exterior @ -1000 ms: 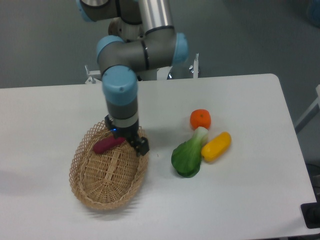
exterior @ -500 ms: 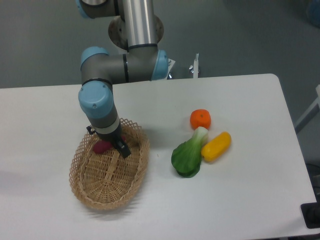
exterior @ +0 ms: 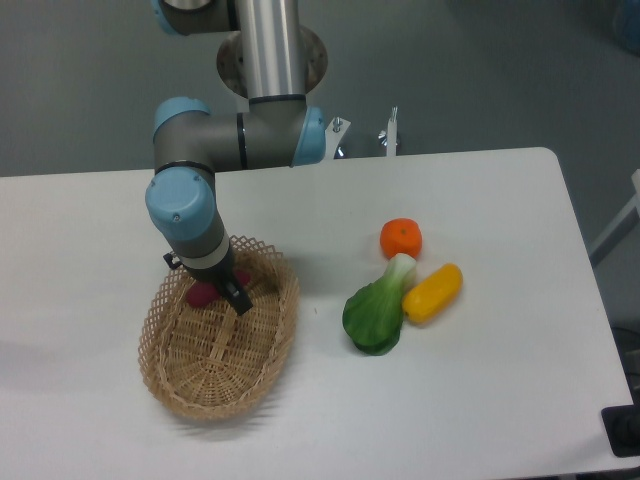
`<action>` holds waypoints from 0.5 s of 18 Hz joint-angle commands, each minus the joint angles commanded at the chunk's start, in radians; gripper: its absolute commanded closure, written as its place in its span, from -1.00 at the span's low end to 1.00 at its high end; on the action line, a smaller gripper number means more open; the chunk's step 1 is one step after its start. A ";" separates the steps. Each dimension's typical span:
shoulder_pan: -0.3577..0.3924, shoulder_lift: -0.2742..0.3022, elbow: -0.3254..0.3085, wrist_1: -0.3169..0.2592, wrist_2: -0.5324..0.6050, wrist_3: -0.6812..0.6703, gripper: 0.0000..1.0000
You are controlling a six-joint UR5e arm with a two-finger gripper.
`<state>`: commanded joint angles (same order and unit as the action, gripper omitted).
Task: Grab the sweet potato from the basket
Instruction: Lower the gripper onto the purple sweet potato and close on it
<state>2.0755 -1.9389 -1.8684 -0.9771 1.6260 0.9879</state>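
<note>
- While you read the fixed camera view, note that the arm reaches down into the far end of the basket (exterior: 215,375), with the gripper (exterior: 217,293) set right over the sweet potato (exterior: 204,294), of which only a small reddish-purple patch shows beside the wrist.
- You cannot tell from this view whether the fingers are spread, pressed together, or already pinching the sweet potato; one dark finger (exterior: 238,299) slants down on the near side, and the wrist hides the rest.
- You are, by my judgement, at the grasp itself: the tool is down at the vegetable, but nothing shows it lifted off the wicker.
- Your next move calls for a firm close across the narrow width of the piece, then a straight rise clear of the lacy rim, so the light basket is not dragged along.
- Well apart on the table (exterior: 500,380) lie the orange fruit (exterior: 400,238), the green leafy vegetable (exterior: 377,310) and the yellow vegetable (exterior: 433,292); leave them alone.
</note>
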 joint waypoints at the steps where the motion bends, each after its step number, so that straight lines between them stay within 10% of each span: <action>1: -0.006 -0.002 0.000 0.000 0.000 -0.003 -1.00; 9: -0.008 -0.017 0.001 0.005 0.000 -0.003 -0.98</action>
<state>2.0678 -1.9558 -1.8669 -0.9725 1.6260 0.9848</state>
